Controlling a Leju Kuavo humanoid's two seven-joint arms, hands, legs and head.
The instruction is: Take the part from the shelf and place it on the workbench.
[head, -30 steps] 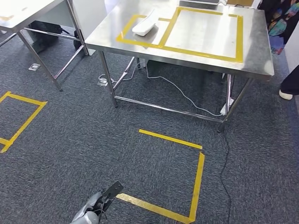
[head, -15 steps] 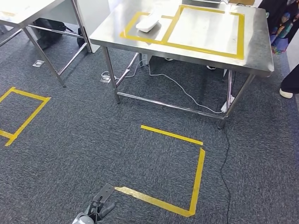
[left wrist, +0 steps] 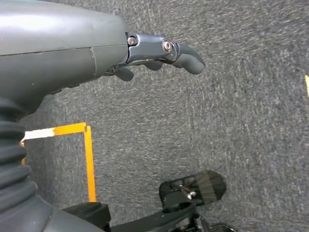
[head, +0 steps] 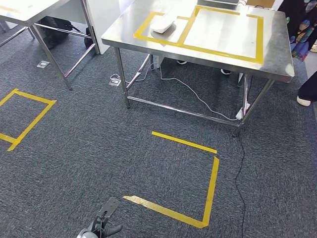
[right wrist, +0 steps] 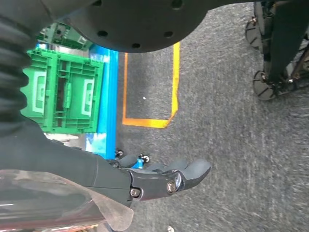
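Your left hand (head: 100,227) hangs low at 7 o'clock over the grey carpet (head: 93,148), fingers (left wrist: 182,53) extended and apart, holding nothing. Your right hand (right wrist: 164,179) hangs likewise beside a green crate (right wrist: 62,92), fingers loosely extended; a translucent sheet near the wrist is too blurred to identify. At 12 o'clock, the white part (head: 163,23) lies on the steel table (head: 276,54), inside the smaller yellow tape outline (head: 143,29). A floor tape square (head: 209,193) lies between.
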